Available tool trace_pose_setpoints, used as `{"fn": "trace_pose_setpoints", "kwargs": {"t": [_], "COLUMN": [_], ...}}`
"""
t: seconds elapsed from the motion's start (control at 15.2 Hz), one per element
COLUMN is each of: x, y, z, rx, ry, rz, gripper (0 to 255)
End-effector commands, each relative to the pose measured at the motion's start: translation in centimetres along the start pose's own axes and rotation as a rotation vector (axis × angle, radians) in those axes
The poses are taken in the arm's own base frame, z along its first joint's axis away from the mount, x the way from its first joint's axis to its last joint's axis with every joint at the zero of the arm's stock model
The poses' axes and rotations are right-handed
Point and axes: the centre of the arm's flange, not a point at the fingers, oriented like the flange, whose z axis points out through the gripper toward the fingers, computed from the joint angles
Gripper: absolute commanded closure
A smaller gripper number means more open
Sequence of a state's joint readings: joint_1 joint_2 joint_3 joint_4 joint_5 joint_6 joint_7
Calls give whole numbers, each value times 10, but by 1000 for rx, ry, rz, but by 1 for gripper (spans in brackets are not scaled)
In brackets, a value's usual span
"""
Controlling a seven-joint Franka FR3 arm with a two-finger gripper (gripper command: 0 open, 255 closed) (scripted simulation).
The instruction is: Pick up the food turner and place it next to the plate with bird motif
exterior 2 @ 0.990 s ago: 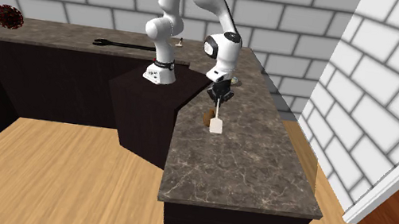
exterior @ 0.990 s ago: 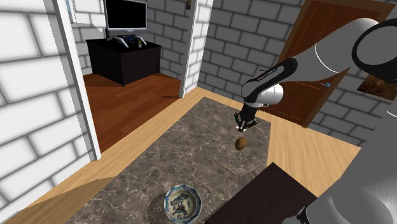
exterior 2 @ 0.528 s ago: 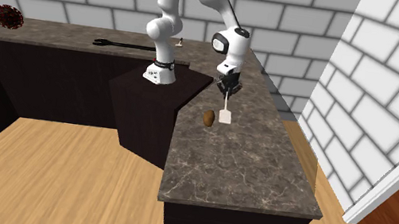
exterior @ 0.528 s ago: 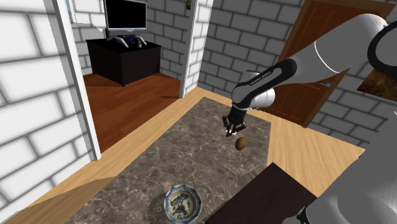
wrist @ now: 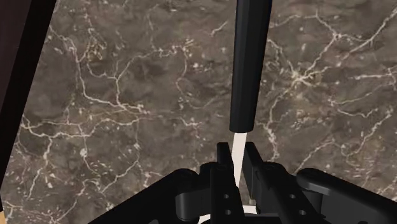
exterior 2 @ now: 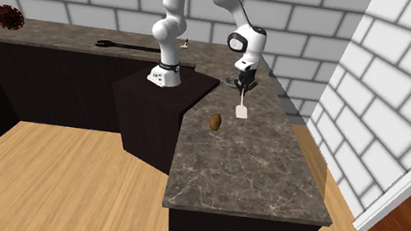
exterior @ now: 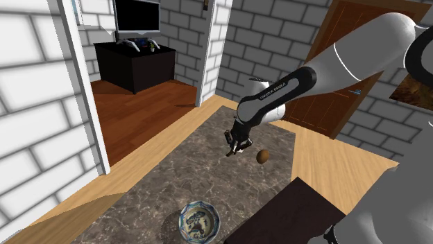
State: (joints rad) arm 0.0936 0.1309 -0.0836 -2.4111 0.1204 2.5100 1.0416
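Observation:
My black gripper [exterior: 236, 146] hangs above the dark marble countertop [exterior: 208, 173], shut on the food turner [exterior 2: 241, 111]. The turner dangles below the fingers with a white flat end lowest. Seen from the wrist, the fingers [wrist: 222, 160] clasp the turner's thin white neck, and its black handle [wrist: 248, 63] stretches away over the marble. The gripper [wrist: 236, 153] is off the surface. The bowl-like plate with a blue bird motif [exterior: 199, 221] sits at the counter's near end in the shoulder view, well away from the gripper.
A brown egg-shaped object [exterior: 263, 157] stands on the counter just to the shoulder view's right of the gripper. The dark stand [exterior: 291, 215] is at the lower right. A black utensil [exterior 2: 123, 44] lies on the back counter. The counter drops to wood floor [exterior 2: 62, 181].
The gripper has carried the turner toward the shoulder view's left, away from the brown object. In the second exterior view it has moved right and farther back along the counter.

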Motion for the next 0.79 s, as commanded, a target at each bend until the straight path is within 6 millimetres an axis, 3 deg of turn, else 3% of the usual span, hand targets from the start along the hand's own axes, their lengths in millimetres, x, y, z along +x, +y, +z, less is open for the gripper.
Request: {"fn": "trace_pose_setpoints", "kwargs": {"t": [0.0,0.66,0.73], "x": [-23,-136,-140], "y": [-12,-80,-83], "z": [2,9,9], "rx": [0,0,0], "ry": [0,0,0], "rz": [2,2,2], "gripper": [255,255,255]}}
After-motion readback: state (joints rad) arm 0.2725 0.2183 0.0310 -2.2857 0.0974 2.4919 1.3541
